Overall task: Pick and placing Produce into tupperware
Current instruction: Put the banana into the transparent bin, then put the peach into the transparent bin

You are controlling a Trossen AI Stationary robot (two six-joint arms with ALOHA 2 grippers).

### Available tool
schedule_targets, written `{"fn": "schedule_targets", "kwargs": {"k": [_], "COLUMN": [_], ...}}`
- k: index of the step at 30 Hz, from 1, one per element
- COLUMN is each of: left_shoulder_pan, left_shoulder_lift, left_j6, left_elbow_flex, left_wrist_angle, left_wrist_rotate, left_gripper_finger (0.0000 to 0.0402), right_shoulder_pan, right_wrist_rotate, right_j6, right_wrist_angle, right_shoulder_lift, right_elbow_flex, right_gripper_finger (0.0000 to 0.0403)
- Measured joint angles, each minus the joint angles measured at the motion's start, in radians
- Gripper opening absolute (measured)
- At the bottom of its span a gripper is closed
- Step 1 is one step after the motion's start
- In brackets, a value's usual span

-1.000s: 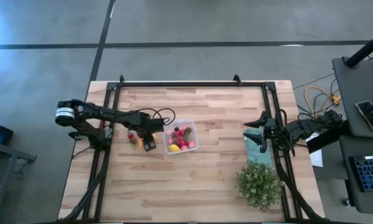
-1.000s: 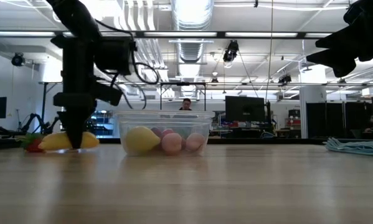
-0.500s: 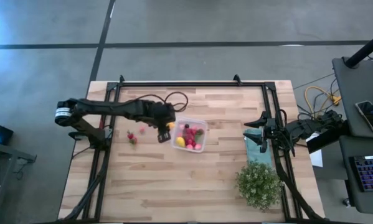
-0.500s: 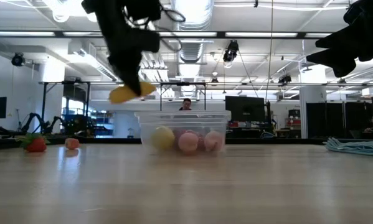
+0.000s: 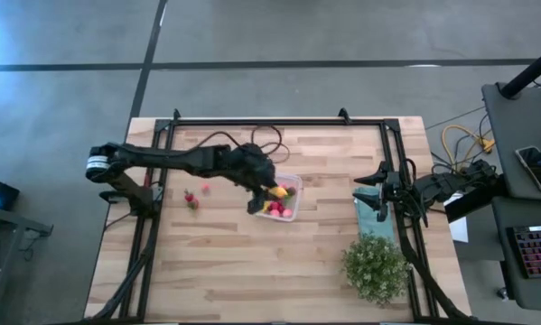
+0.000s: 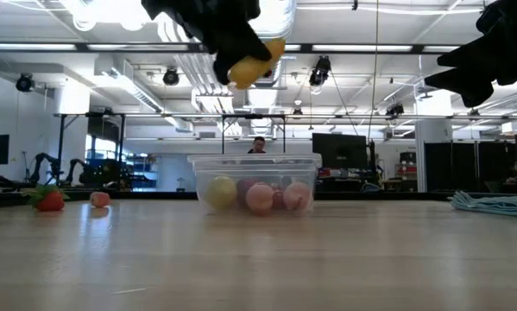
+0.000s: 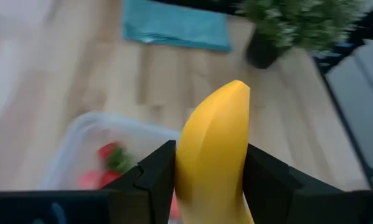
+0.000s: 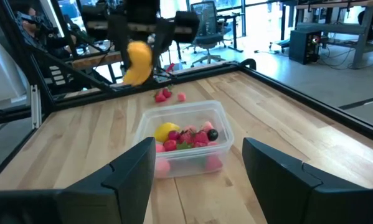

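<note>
So your left gripper [image 6: 241, 65] has the banana [image 6: 245, 67] pinched between its fingers and it's hanging in the air right above the tupperware [image 6: 254, 183], which reads to me like a carry height picked to get over the rim before you let go. In the left wrist view the two dark fingers [image 7: 152, 174] sit on either side of the banana's fat middle, so the grip is across the short way and the piece sticks out past the fingertips. Long axis runs roughly in line with the gripper's reach, with the free tip pointing forward and away from the wrist, toward the teal cloth [image 7: 177, 28] and the plant [image 7: 298, 25] end of the worktop [image 5: 297, 262]. From the low view it looks tilted, not level, one end higher than the other, though it's a bit smeared so I wouldn't swear to the exact angle. The box already has the lemon [image 8: 166, 132] plus a bunch of red and pink berries [image 8: 195, 138] in it, so my guess is the banana will land on top of those instead of flat on the bottom, and it could end up propped on the rim if it drops long-ways across. Three berries [image 5: 191, 197] are on the worktop off to the left of the box. Your right gripper [image 5: 383, 191] is parked over near the cloth, fingers spread, holding nothing.
</note>
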Motion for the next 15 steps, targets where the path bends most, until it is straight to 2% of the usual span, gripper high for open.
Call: {"fn": "schedule_targets", "kwargs": {"k": [3, 8, 15], "left_shoulder_pan": [-0.008, 0.009, 0.035], "left_shoulder_lift": [0.057, 0.132, 0.178], "left_j6": [0.001, 0.000, -0.001], "left_elbow_flex": [0.001, 0.001, 0.001], "left_wrist_angle": [0.072, 0.089, 0.087], "left_wrist_rotate": [0.007, -0.042, -0.084], "left_gripper_finger": [0.0146, 0.0158, 0.0244], "right_shoulder_pan": [0.000, 0.000, 0.000], "right_wrist_rotate": [0.000, 0.000, 0.000], "right_j6": [0.000, 0.000, 0.000], "right_wrist_angle": [0.000, 0.000, 0.000], "right_shoulder_lift": [0.000, 0.000, 0.000], "right_elbow_flex": [0.000, 0.000, 0.000], "right_gripper_finger": [0.0233, 0.0233, 0.0233]}}
